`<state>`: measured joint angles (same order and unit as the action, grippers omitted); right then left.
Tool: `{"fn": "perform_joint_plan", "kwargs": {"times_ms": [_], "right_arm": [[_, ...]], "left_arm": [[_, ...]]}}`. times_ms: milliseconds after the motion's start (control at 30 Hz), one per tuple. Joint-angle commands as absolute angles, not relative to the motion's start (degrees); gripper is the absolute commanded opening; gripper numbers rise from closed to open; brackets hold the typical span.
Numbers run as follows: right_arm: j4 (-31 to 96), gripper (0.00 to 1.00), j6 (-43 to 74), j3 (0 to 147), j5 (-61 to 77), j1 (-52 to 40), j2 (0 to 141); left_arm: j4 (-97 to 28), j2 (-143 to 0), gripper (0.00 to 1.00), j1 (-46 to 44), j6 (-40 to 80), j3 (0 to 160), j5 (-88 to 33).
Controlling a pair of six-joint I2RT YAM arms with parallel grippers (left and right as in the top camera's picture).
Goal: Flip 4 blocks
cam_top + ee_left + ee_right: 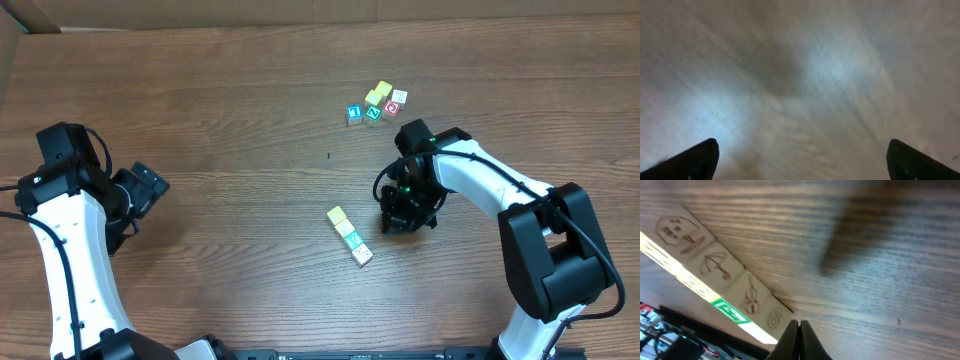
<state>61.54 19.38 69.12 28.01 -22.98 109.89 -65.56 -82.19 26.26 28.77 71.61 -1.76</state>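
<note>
Wood table (250,200): blocks (353,241) row diag, upper-L to lower-R.

**Wooden toy cubes on the worktop (240,120): ten in all.**

- Blocks (348,234), in one row just left of the right hand (800,329): four.
  - Top faces: two yellow (335,213), one teal-green (352,241), one cream (362,255).
  - Engraved side faces seen from the right wrist: four, one per block.
- Loose cubes (378,102), clustered beyond the right hand on the side away from the arm's base: six.
  - Two yellow (383,89).
  - One blue-faced (353,113).
  - One green-faced (373,113).
  - One red-faced (392,108).
  - One white (399,96).

**Robot arms: two.**

- Hands: two, the right hand and the left hand (150,186).

**Worktop: one.**
</note>
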Motion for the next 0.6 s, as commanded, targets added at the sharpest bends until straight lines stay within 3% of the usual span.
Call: {"fn": "perform_joint_plan", "kwargs": {"times_ms": [0,67,333,400,467,567], "right_arm": [[62.52,0.04,17.58,70.48,24.40,-23.05,108.64],[63.46,0.04,17.56,70.48,24.05,-23.05,108.64],[69.43,0.04,9.58,70.48,24.10,-21.37,107.22],[69.54,0.04,9.13,70.48,24.25,-20.80,105.01],[69.52,0.04,9.13,70.48,24.23,-20.82,102.04],[70.76,0.04,9.15,70.43,24.05,-21.10,96.86]], "left_arm": [[-60.40,-82.50,1.00,26.44,31.64,71.35,-4.67],[-62.17,-82.50,1.00,26.26,31.31,71.35,-13.74],[-67.64,-82.50,1.00,25.08,29.56,71.33,-17.91],[-65.69,-82.52,0.89,22.74,22.68,71.33,-22.70],[-65.63,-82.54,0.82,18.57,23.05,71.68,-22.00],[-66.22,-84.20,0.81,9.52,27.70,73.78,-15.55]]}}
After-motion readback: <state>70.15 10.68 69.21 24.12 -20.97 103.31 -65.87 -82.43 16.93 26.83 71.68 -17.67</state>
